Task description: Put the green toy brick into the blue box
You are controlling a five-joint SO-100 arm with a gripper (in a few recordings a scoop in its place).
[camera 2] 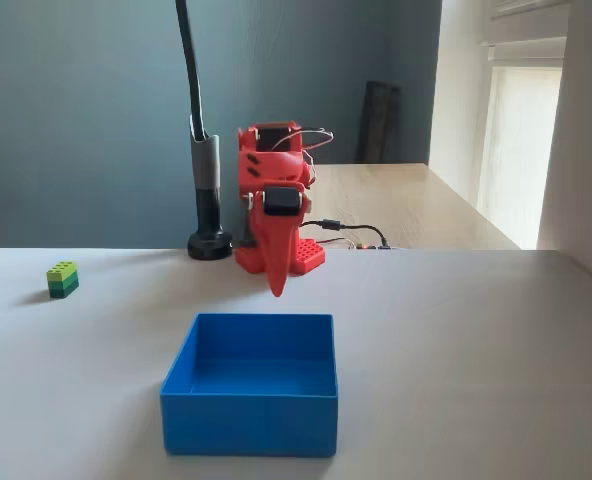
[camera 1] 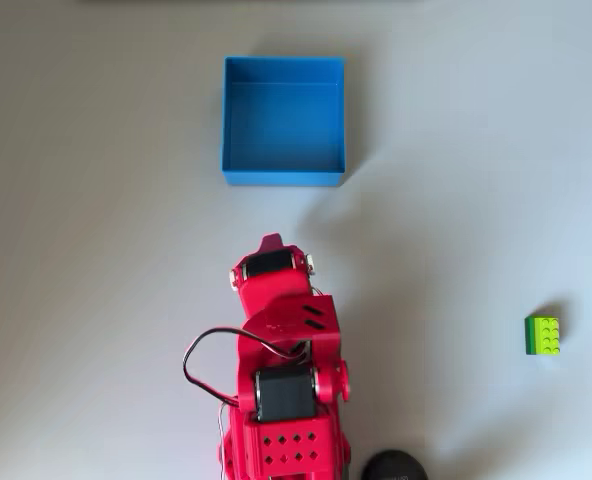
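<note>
One red arm folded, gripper pointing down, fingers pressed together, above the table

Brick well right of box

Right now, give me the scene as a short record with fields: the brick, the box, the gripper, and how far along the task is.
brick: green toy brick lies on the table, at the right in the overhead view and the left in the fixed view, well apart from the box
box: blue box sits open side up with nothing in it
gripper: red gripper points down between the arm's base and the box, holding nothing, jaws look shut
contact: gripper touches neither brick nor box
task state: brick not yet picked up
</note>
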